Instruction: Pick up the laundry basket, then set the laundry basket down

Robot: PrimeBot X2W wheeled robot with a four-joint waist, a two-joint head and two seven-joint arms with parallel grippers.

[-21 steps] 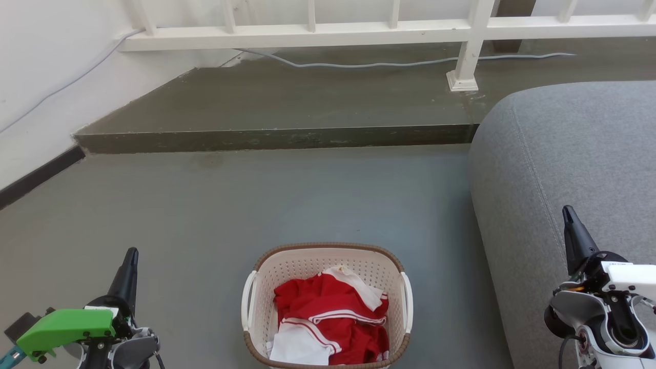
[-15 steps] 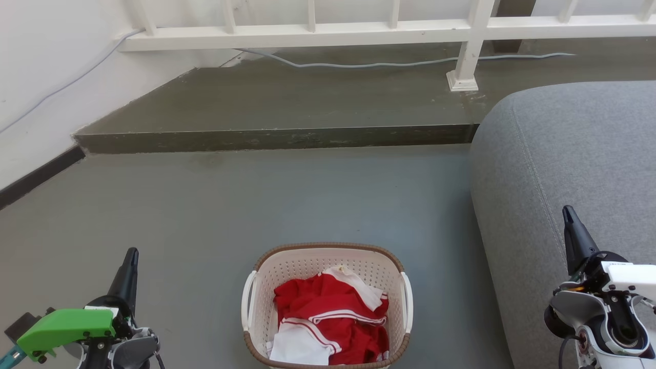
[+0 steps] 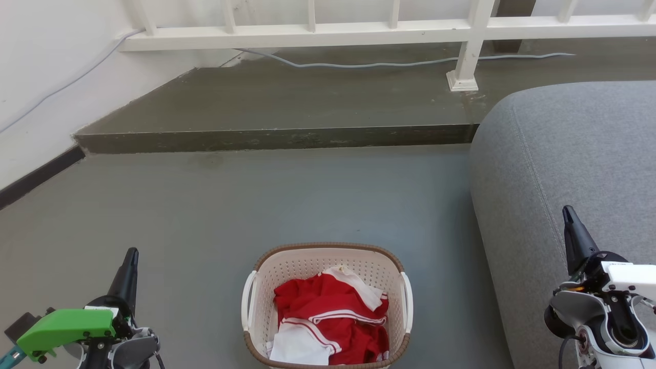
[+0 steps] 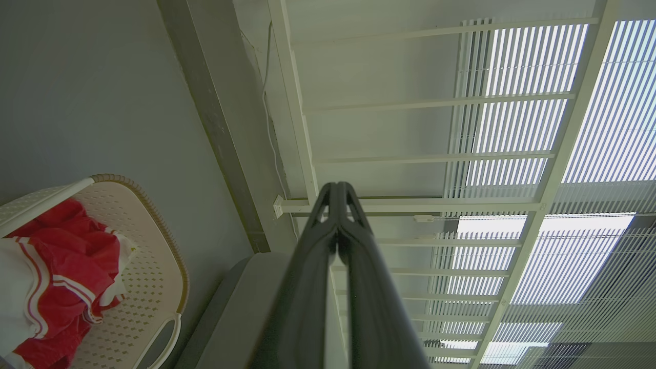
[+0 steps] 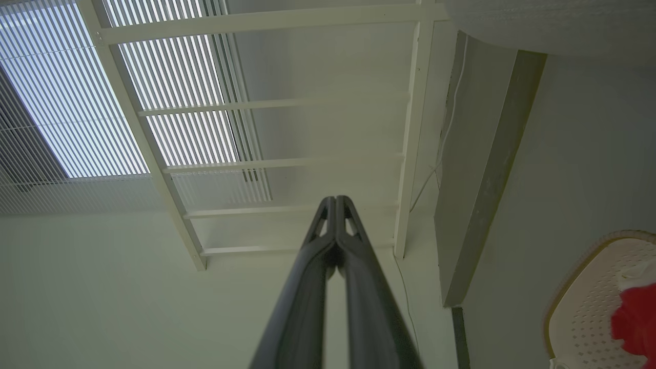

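The laundry basket (image 3: 287,271) stands on the grey floor at the bottom centre of the head view, cream-white and perforated with a brown woven rim and a white handle on each side; red and white clothes lie inside. It also appears at the left edge of the left wrist view (image 4: 148,266) and at the lower right corner of the right wrist view (image 5: 584,302). My left gripper (image 3: 131,253) is shut, well to the basket's left. Well to its right, in front of the sofa, my right gripper (image 3: 567,211) is also shut. Both (image 4: 337,187) (image 5: 335,199) hold nothing.
A grey sofa (image 3: 569,154) fills the right side, close to the basket. A raised dark step (image 3: 277,137) crosses the floor ahead, with a white railing (image 3: 389,28) and a grey cable (image 3: 359,64) beyond. A white wall (image 3: 36,77) with a dark skirting runs along the left.
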